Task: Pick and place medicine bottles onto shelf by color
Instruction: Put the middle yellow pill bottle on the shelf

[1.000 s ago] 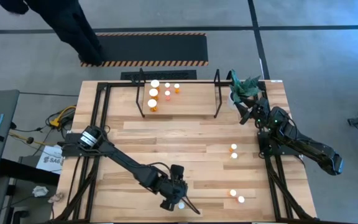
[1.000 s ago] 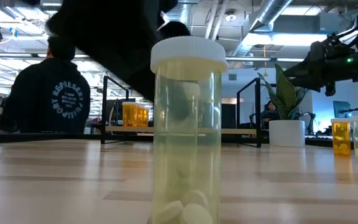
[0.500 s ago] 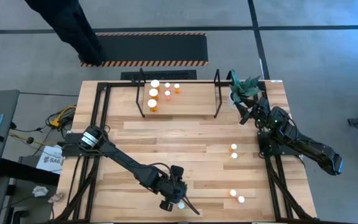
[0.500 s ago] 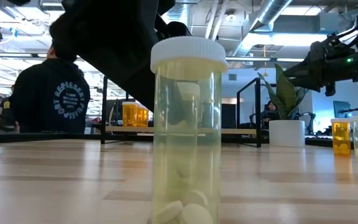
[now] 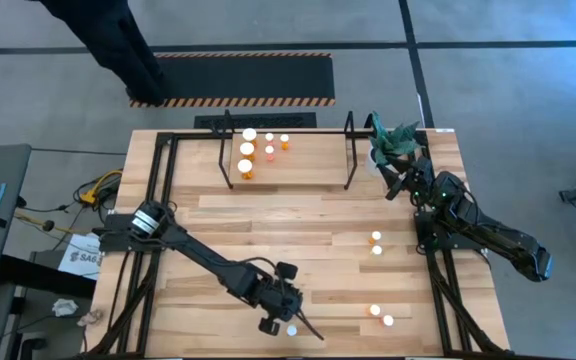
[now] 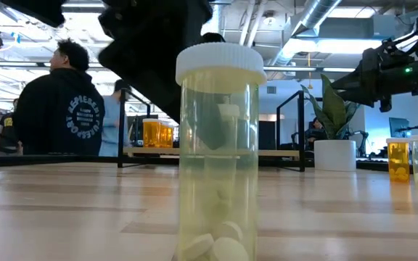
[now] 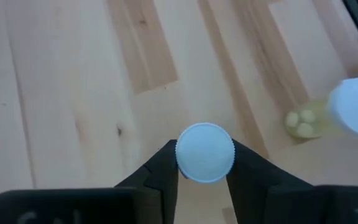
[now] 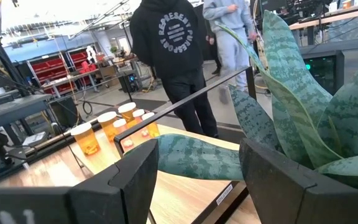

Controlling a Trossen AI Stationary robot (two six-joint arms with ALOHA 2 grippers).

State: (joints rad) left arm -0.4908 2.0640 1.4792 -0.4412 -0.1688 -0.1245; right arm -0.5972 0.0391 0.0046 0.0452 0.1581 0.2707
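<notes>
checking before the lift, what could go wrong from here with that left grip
The left gripper is shut on a white-capped bottle, apparently by the cap alone, so it might tilt or slip when lifted. A second pale bottle stands close beside it and could get knocked. The shelf is across the table, a long carry.

Six orange or pinkish-red bottles [image 5: 247, 165] with white caps stand upright on the left part of the shelf [image 5: 288, 150], a black bar rack at the table's far edge. Two bottles [image 5: 376, 243] stand right of centre and two more [image 5: 380, 315] near right. A pale bottle [image 6: 220, 152] holding white pills stands upright at the near edge, beside another white-capped one [image 7: 204, 152].
</notes>
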